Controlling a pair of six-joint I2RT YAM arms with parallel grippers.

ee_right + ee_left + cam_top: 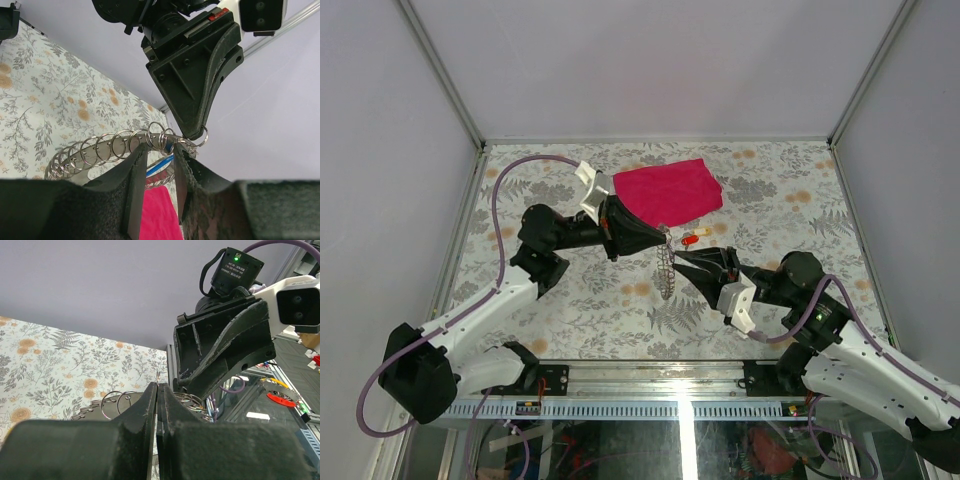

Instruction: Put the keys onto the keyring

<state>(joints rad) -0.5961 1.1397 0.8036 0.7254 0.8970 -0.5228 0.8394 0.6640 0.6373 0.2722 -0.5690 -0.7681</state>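
1. The keyring (pixel 205 136) hangs in the air above the tabletop (pixel 570 310), at the meeting point of the two arms. It is a thin silver loop at the upper end of a row of small rings (pixel 105 150).
2. That row of many overlapping silver rings slopes down and away from the keyring. In the top view it shows as a short strand dangling between the two arms.
3. The left pincer (pixel 157 390) has its fingers pressed together, and the keyring's thin edge sticks out at the seam, so it is clamped on the keyring.
4. The right pincer (pixel 159 155) comes in from the right, about level, with a narrow gap between its fingers. The row of rings crosses just at its tips. I cannot tell whether it grips the row, since the contact is hidden.
5. A pink cloth (pixel 667 190) lies flat on the floral tabletop behind the pincers.
6. A small red and orange object (pixel 692 238) sits just beside the cloth's near edge, perhaps a key tag.
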